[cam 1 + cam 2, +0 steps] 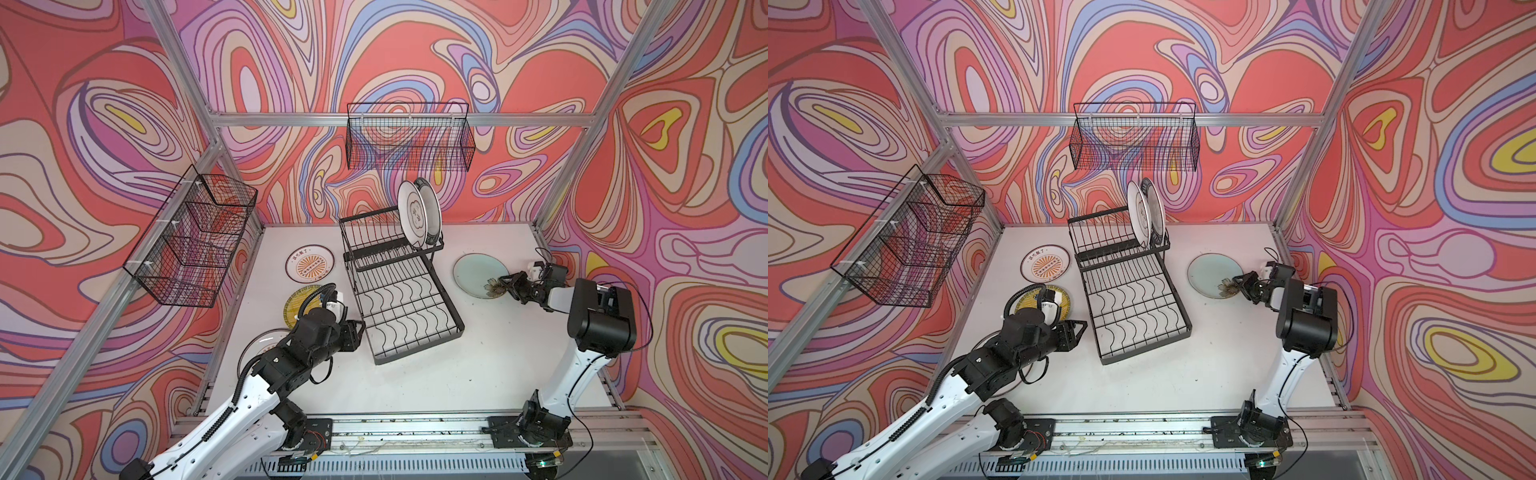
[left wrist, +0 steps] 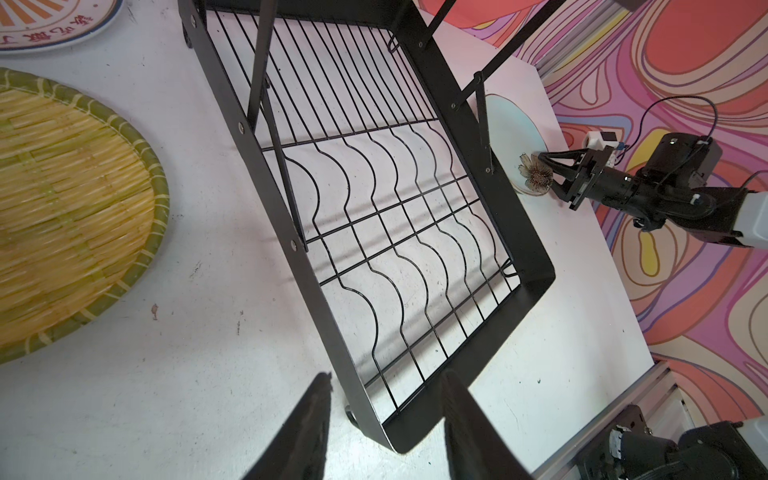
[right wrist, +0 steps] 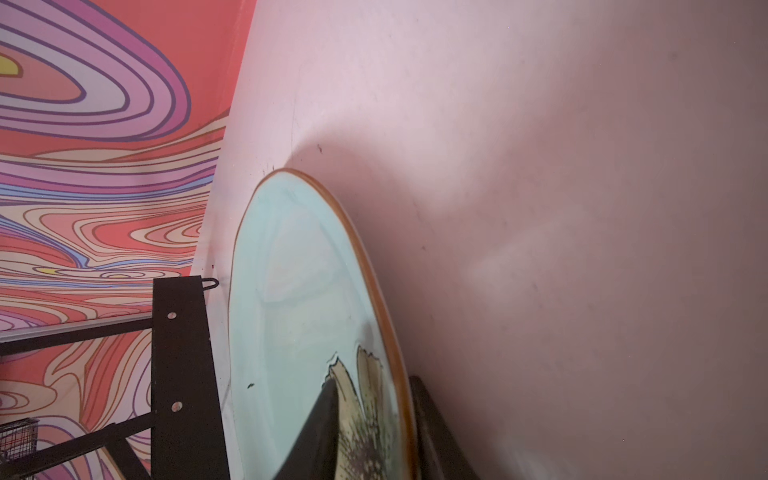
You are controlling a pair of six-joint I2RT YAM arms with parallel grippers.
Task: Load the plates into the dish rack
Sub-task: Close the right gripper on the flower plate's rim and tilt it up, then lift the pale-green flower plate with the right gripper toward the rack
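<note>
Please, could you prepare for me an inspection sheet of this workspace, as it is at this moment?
Surface: white table, a few dark specks.
Job's things: dish rack holds two upright plates, the cloud-outline plate and the dark-rimmed plate. Flat on the table: sunburst plate, yellow woven plate, pale green plate. Another plate is mostly hidden under the left arm.
Clutter: nothing seen.
Grippers: left gripper open, empty, beside the rack. Right gripper straddles the pale green plate's rim; clamping unclear.
Cables: black hose loops over the yellow woven plate; thin cable at the right wrist.
Surroundings: mesh basket on the aluminium frame, a second at the left; swirl-patterned walls.
</note>
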